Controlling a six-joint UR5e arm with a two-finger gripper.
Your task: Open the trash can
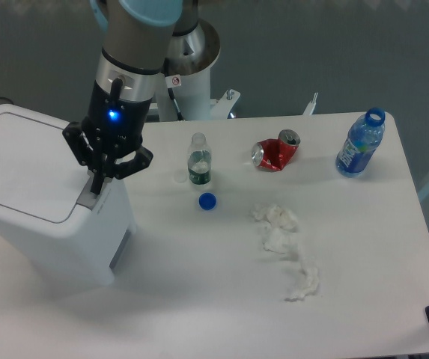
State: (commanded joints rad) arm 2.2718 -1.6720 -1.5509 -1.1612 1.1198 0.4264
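Note:
The trash can [31, 187] is a large white boxy bin at the table's left, its flat lid lying down and closed. A grey push-tab [88, 199] sits on its right edge. My gripper [96, 187] points down at a slant over that tab, fingers together and shut on nothing, the tips at or just touching the tab. The arm hides the upper part of the tab.
A small clear bottle without cap [199, 160] stands mid-table, a blue cap [207, 200] lying in front of it. A crushed red can [275, 152] and a blue bottle [360, 143] are to the right. Crumpled white tissue [285, 243] lies at the centre-right.

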